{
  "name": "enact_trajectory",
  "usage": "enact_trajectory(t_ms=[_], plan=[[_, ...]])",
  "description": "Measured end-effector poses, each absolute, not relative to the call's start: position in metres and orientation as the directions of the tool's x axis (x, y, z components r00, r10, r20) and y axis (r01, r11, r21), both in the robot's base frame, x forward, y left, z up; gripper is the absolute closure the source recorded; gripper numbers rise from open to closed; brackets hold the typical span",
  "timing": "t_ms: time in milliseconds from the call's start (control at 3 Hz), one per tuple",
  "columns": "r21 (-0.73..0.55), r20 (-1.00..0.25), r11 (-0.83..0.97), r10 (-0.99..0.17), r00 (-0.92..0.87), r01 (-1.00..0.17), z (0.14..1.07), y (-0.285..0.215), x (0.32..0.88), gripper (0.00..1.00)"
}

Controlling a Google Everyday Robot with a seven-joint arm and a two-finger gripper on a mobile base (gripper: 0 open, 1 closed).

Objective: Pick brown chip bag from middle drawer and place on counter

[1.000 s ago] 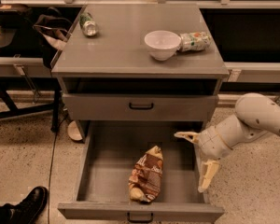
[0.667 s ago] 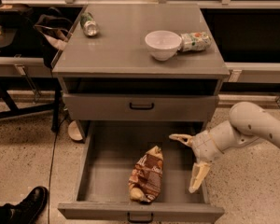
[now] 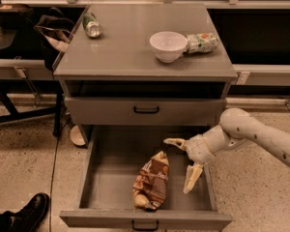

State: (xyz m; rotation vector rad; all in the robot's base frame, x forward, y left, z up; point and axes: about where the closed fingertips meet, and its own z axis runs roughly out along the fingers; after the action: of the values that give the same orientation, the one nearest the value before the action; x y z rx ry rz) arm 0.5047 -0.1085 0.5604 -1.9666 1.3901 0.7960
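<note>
The grey cabinet (image 3: 145,98) fills the middle of the frame. Its flat top surface (image 3: 130,57) spreads across the upper centre. Below it sits a shut drawer front (image 3: 106,111) with a black handle. Under that the deep drawer (image 3: 111,173) is pulled far out toward the bottom edge of the frame, its inside open to view.

My pale arm (image 3: 266,137) comes in from the right edge and slants down to the left, over the right side of the open drawer.

The brown chip bag (image 3: 152,182) lies on the drawer floor, lower centre, its long side running from front to back.

My pincer (image 3: 184,160) is inside the drawer's right half, just right of the bag. It is spread wide and holds nothing. One finger (image 3: 175,142) points left above the bag's far end; the other finger (image 3: 192,179) points down beside the bag, with a gap between them. Whether that lower tip touches the drawer floor, I cannot tell.

On the surface, a white bowl (image 3: 167,46) stands right of centre, touching a green-and-white packet (image 3: 202,42) on its right. A green can (image 3: 91,25) lies at the upper left corner.
</note>
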Motion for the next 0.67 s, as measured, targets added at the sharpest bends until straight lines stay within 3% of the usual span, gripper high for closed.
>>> enact_trajectory(t_ms=[667], plan=[[-0.118,-0.788,-0.266,-0.561,0.254,-0.957,0.543,-0.095,0.495,0.0]])
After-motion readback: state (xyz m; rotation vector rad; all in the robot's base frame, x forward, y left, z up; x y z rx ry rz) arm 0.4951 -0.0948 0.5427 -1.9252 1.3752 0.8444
